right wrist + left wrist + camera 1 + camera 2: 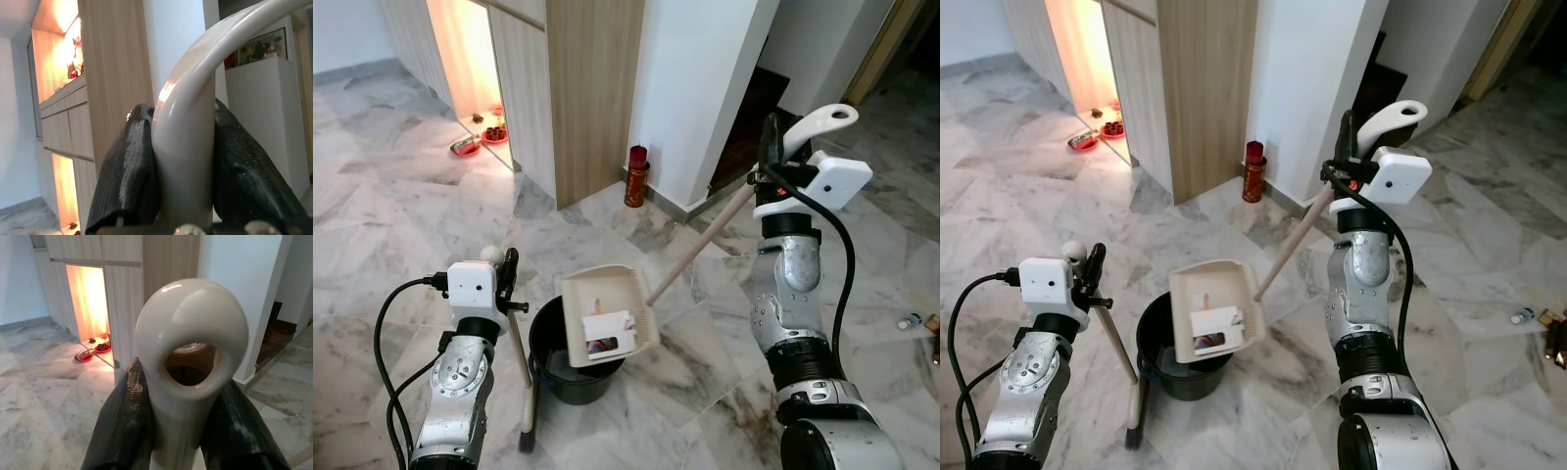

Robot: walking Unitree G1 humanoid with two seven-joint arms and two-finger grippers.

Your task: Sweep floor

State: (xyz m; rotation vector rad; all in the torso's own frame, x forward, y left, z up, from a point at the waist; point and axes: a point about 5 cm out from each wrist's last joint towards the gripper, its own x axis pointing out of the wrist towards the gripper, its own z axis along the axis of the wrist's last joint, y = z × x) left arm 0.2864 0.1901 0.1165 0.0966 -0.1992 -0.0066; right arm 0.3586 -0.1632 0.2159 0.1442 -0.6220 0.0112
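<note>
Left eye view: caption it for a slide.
Right gripper tips the dustpan over the black bin; left gripper holds the broom.

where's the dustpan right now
In the head views the dustpan hangs tipped over the black bucket at centre, its long handle held by the right gripper, the broom just left.
</note>
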